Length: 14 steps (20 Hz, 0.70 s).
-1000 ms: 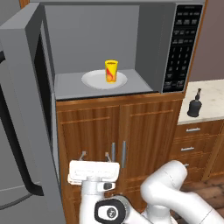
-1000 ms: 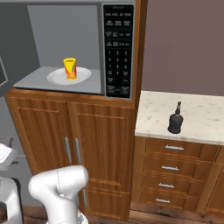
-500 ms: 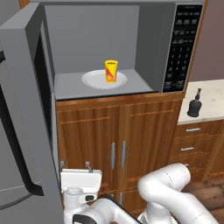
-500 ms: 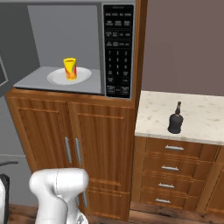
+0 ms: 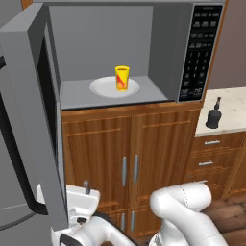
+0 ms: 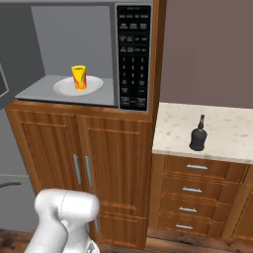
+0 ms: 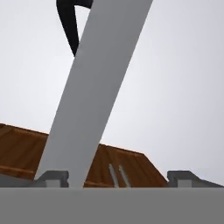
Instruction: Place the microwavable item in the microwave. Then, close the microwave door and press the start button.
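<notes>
Sinking toward the lower left of the left base view, the arm is carrying its gripper point(image 5: 72, 202) down beside the bottom edge of the microwave door point(image 5: 33, 120); a second ago the hand was sitting higher and further right, in front of the wooden cabinet doors point(image 5: 129, 153). My reading: the placing step is finished and the arm is lining up to push the door shut.

Hand view: the door's edge is crossing the frame as a pale slanted band, with its dark handle point(image 7: 65, 22) at the upper left. The finger tips point(image 7: 52, 177) are standing far apart, spread wide with nothing between them; the left one is sitting right at the band's foot, though contact is not clear.

Yellow cup point(image 5: 122, 78) is standing upright on the white plate point(image 5: 103, 89) inside the microwave point(image 5: 158, 53), upper centre of the frame. Its long axis is running vertical, mouth up, red mark facing the cameras.

Keypad point(image 6: 133, 59) at the cavity's right is waiting, untouched. Black bottle point(image 6: 198, 134) is sitting on the counter point(image 6: 227, 133), right side.
</notes>
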Tool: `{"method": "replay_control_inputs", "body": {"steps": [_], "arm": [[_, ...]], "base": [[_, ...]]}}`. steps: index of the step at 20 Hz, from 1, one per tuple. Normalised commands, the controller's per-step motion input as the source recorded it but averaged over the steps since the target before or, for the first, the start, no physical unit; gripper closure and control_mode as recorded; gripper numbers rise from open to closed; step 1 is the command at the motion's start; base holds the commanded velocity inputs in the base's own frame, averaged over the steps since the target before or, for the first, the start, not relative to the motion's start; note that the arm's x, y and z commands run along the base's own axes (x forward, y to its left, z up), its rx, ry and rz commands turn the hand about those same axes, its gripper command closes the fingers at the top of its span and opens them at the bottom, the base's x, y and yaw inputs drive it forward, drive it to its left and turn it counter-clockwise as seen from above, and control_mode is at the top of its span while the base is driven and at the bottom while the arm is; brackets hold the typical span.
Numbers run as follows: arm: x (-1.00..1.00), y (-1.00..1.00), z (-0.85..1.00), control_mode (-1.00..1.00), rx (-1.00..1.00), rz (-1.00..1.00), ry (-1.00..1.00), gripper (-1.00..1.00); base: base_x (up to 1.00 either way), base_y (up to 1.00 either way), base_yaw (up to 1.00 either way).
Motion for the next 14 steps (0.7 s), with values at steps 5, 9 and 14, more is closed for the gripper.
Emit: {"method": "replay_control_inputs", "body": {"steps": [5,9,14], "arm": [[-0.08,0.0,0.42,-1.0,0.28,0.08,-0.17,-1.0],[0.12,0.02,-0.05,-1.0,0.31,0.23,-0.07,-1.0],[0.5,0.33,-0.77,-1.0,0.19,0.3,0.0,-1.0]], "base": [[0.0,0.0,0.0],[0.0,0.0,0.0],[0.0,0.0,0.0]]}}
